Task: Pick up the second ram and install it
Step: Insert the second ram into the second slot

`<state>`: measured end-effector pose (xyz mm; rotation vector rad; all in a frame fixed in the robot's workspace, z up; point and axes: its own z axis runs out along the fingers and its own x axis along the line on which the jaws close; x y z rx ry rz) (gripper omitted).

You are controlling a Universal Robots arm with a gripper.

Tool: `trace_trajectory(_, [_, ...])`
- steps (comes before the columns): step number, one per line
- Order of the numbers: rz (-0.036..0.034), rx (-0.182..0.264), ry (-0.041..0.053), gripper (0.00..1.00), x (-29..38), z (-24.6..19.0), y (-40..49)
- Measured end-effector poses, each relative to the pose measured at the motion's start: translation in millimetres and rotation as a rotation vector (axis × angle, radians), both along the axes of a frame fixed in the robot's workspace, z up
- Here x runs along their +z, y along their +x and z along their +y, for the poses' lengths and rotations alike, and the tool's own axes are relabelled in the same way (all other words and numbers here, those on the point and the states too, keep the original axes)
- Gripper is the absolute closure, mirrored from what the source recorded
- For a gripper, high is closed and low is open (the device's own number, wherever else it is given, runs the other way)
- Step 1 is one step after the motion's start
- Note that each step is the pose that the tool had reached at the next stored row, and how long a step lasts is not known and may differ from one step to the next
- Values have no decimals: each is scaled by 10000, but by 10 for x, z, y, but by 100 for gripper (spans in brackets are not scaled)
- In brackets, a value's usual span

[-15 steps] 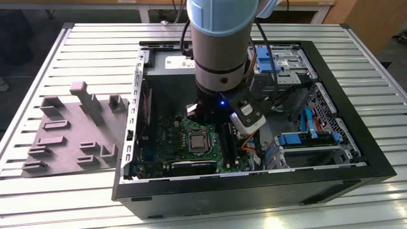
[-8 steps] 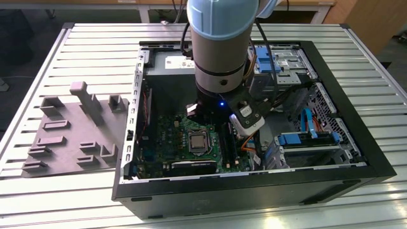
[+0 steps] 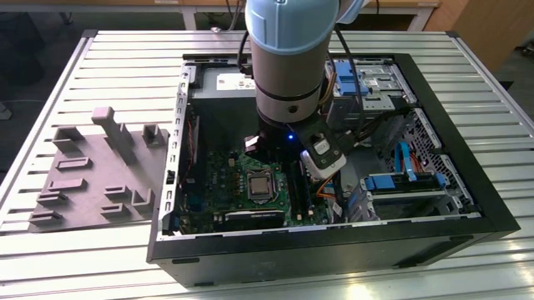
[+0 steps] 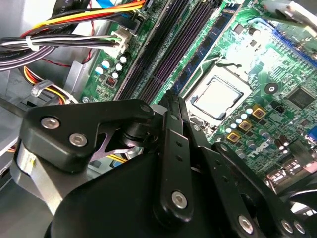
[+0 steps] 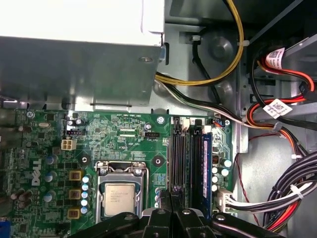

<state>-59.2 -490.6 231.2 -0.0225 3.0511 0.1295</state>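
Observation:
My gripper [image 5: 172, 201] hangs low inside the open computer case, over the long black slots of the green board [image 5: 124, 134]. Its fingertips are pressed together, shut on the second ram [image 5: 177, 163], a thin dark stick seen edge-on that runs along the slot nearest the processor. In the second wrist view the gripper [image 4: 171, 96] points down at the same row of slots [image 4: 163, 54]. The exterior view has the arm [image 3: 288, 75] reaching straight down into the case, with the fingers hidden behind it.
Another stick [image 5: 205, 158] with a bluish face stands in the outer slot. The silver processor [image 5: 119, 198] sits beside the slots. Cable bundles [image 5: 297, 198] and a metal box [image 5: 79, 49] crowd the case. A grey block with posts [image 3: 92, 175] lies outside, at the exterior view's left.

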Motion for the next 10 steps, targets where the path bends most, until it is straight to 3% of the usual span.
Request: trace_trajectory(10, [0,-2,163,89,-29,1,0])
